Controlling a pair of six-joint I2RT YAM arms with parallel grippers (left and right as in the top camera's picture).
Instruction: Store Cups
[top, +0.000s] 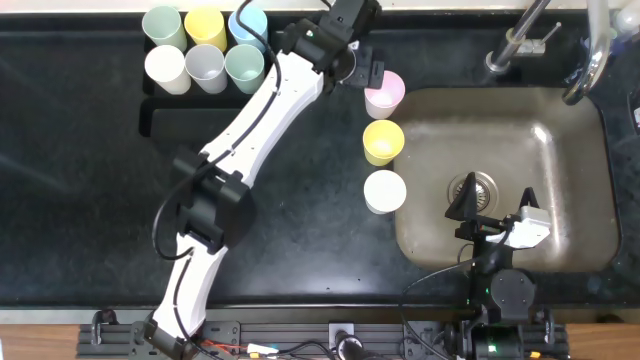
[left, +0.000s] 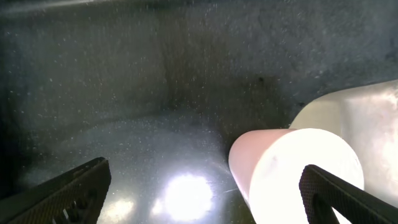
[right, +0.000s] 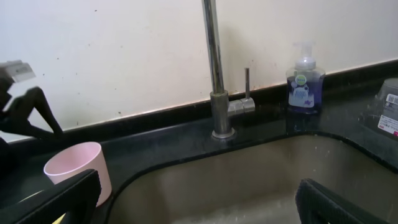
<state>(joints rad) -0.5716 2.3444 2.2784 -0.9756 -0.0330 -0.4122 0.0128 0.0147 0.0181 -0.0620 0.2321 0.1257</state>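
Note:
Three loose cups stand in a column on the dark counter beside the sink: a pink cup (top: 384, 92) (left: 292, 168) (right: 78, 168), a yellow cup (top: 383, 141) and a white cup (top: 385, 191). Several more cups stand in a black rack (top: 150, 108) at the back left. My left gripper (top: 368, 72) (left: 205, 196) is open at the pink cup, with one finger (left: 348, 199) over the cup's mouth and the other outside the cup. The right gripper (top: 495, 202) (right: 199, 205) is open over the sink basin, with nothing between its fingers.
The steel sink (top: 560, 130) takes up the right side, with a drain (top: 470, 186). A faucet (right: 214, 74) and a soap bottle (right: 305, 81) stand behind it. Bare dark counter (top: 80, 200) lies at the left, in front of the rack.

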